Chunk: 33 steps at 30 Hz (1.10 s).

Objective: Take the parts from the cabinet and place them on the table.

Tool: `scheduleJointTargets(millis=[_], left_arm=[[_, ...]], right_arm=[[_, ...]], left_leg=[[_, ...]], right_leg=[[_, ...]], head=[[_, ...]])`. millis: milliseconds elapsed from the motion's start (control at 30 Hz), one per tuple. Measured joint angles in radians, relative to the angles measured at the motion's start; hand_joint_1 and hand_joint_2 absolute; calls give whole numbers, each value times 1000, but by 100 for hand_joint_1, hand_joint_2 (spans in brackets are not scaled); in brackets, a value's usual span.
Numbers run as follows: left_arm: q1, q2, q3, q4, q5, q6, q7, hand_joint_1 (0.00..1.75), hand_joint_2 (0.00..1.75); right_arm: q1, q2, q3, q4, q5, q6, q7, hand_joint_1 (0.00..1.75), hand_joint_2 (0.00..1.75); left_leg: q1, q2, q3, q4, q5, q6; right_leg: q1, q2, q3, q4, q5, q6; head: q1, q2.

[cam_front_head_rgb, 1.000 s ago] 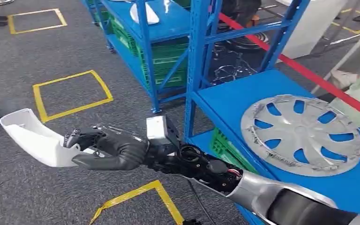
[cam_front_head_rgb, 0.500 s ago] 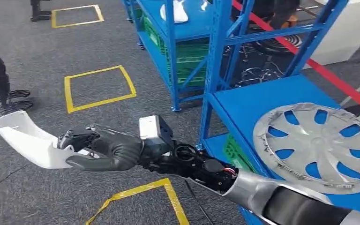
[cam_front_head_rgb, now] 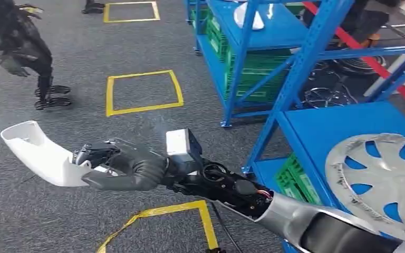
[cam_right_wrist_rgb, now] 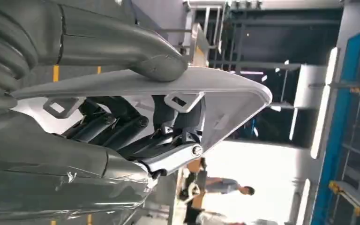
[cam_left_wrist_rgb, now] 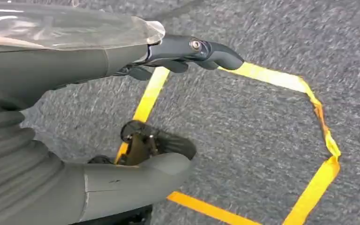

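Fingers [cam_front_head_rgb: 97, 155] of right hand [cam_front_head_rgb: 126, 168] clasp white part [cam_front_head_rgb: 37, 153] above open carpet [cam_front_head_rgb: 74, 58].

Between the right hand's [cam_front_head_rgb: 121, 167] dark, smooth, slightly shiny fingers [cam_right_wrist_rgb: 122, 126] sits a white part [cam_front_head_rgb: 37, 153] of matt, smooth plastic. Beneath the fingers lies rough grey carpet [cam_front_head_rgb: 84, 63] with glossy yellow tape [cam_front_head_rgb: 142, 108], wrinkled in places. Beyond them stands a blue painted metal rack [cam_front_head_rgb: 295, 79]; its shelf bears a silvery, satin wheel cover [cam_front_head_rgb: 385, 184].
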Motion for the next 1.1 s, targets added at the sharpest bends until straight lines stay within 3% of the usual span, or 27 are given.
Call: scheduleJointTargets(millis=[33,100,133,167,200,267,300,333,367,433,467,500,533,567,600,633,667,700,733,800,833,867,900,967,1000,1033,1100], left_arm=[[0,0,0,0,0,0,0,0,175],[-1,-3,0,0,-2,0,0,0,175],[-1,-5,0,0,-3,0,0,0,175],[-3,-6,0,0,-3,0,0,0,175],[-2,-8,0,0,-3,1,0,0,175],[4,-7,0,0,-3,2,0,0,175],[5,-4,0,0,-2,3,0,0,175],[7,-6,0,0,-2,3,0,0,175],[6,-6,0,0,-1,3,0,0,175],[3,-6,0,0,-1,3,0,0,175],[3,-6,0,0,-1,3,0,0,175],[4,-6,0,0,-1,3,0,0,175],[6,-5,0,0,-1,3,3,0,175],[7,-4,0,0,-1,3,3,0,175],[7,-3,0,0,-1,3,3,0,175],[5,-2,0,0,-1,3,3,0,175],[1,-6,0,0,-1,3,4,0,175],[1,-4,0,0,-1,2,4,0,175],[2,-5,0,0,-1,2,4,0,175],[4,-5,0,0,-1,1,4,0,175],[5,-5,0,0,-2,0,4,0,175],[4,-4,0,0,-3,-1,5,0,175],[2,-4,0,0,-3,-1,4,0,175],[0,-4,0,0,-4,-2,5,0,175],[0,-4,0,0,-5,-2,7,0,175],[0,-4,0,0,-5,-2,7,0,175],[0,-5,0,0,-5,-2,7,0,175]], right_arm=[[0,0,0,0,0,1,1,175,175],[-1,0,0,0,0,2,2,175,175],[-2,0,0,0,0,2,2,175,175],[-3,0,0,0,0,3,1,175,175],[-3,0,0,0,0,3,1,175,175],[-2,0,0,0,0,6,1,175,175],[-3,2,0,0,-2,8,1,175,175],[-3,2,0,0,-2,10,1,175,175],[-4,3,0,0,-2,11,0,175,175],[-2,3,0,0,-2,11,2,175,175],[-1,3,0,1,-2,11,2,175,175],[0,3,1,1,-2,11,2,175,175],[0,3,1,2,-2,12,2,175,175],[0,3,1,2,-3,12,2,175,175],[-1,3,1,2,-5,13,1,175,175],[-2,3,1,2,-5,13,1,175,175],[-2,3,1,2,-6,13,1,175,175],[-3,3,1,2,-6,13,2,175,175],[-3,3,1,2,-6,14,1,175,175],[-3,3,1,2,-7,15,1,175,175],[-4,3,0,1,-7,14,1,175,175],[-5,3,0,1,-8,14,1,175,175],[-5,3,0,1,-8,14,1,175,175],[-2,2,0,2,-8,14,2,175,175],[-2,1,0,2,-9,14,3,175,175],[-1,1,0,2,-10,14,5,175,175],[-2,1,0,2,-11,14,6,175,175]], left_leg=[[0,-12,0,1,0,0],[-1,-36,4,1,0,-1],[1,-45,3,0,1,-2],[-4,-54,-2,5,2,-6],[1,-62,-7,3,6,-12],[6,-76,-9,-3,10,-25],[0,-80,-10,-3,10,-31],[4,-39,-15,15,-6,-29],[2,-3,-42,69,-44,-33],[7,15,-126,246,-127,-44],[9,18,-161,315,-148,-50],[11,20,-171,334,-145,-53],[14,23,-154,301,-118,-57],[18,28,-115,228,-79,-60],[19,41,-64,131,-37,-62],[19,70,-9,34,-2,-63],[10,94,2,5,-12,-57],[11,74,-1,5,-7,-44],[10,68,-3,7,-10,-38],[8,51,-3,6,-8,-27],[13,44,0,3,-6,-19],[13,37,0,3,-5,-14],[12,31,0,3,-5,-9],[9,12,-1,3,-6,-7],[8,1,0,4,-6,-6],[7,-9,1,4,-6,-6],[6,-36,5,4,-6,-7]], right_leg=[[0,2,19,-46,36,-4],[1,21,105,-234,134,-17],[1,55,142,-315,163,-25],[-2,75,154,-344,153,-28],[2,65,152,-344,155,-25],[6,54,152,-346,156,-29],[-3,42,159,-360,164,-35],[-5,32,164,-370,169,-38],[-5,23,164,-373,171,-43],[-5,0,161,-373,171,-43],[-5,-12,159,-373,170,-43],[-5,-22,159,-373,169,-43],[-6,-32,159,-372,168,-41],[-6,-40,160,-370,166,-38],[-8,-48,160,-366,163,-34],[-9,-57,161,-360,158,-28],[2,-61,156,-352,150,-21],[2,-69,158,-352,149,-17],[2,-73,161,-353,147,-14],[-3,-87,165,-351,143,-3],[-10,-65,162,-338,130,6],[-11,-31,144,-291,95,8],[-11,-13,105,-206,50,9],[-11,-1,22,-32,-16,12],[-11,0,-1,8,-21,10],[-11,1,0,-4,0,7],[-11,12,69,-166,101,-5]], head=[[2,0],[6,0],[9,0],[5,0],[3,0],[5,0],[3,0],[1,0],[-12,0],[-22,0],[-23,0],[-26,0],[-27,0],[-28,0],[-28,0],[-30,0],[-39,0],[-30,0],[-22,0],[-21,0],[-20,0],[-16,0],[-6,0],[4,0],[7,0],[7,0],[11,0]])
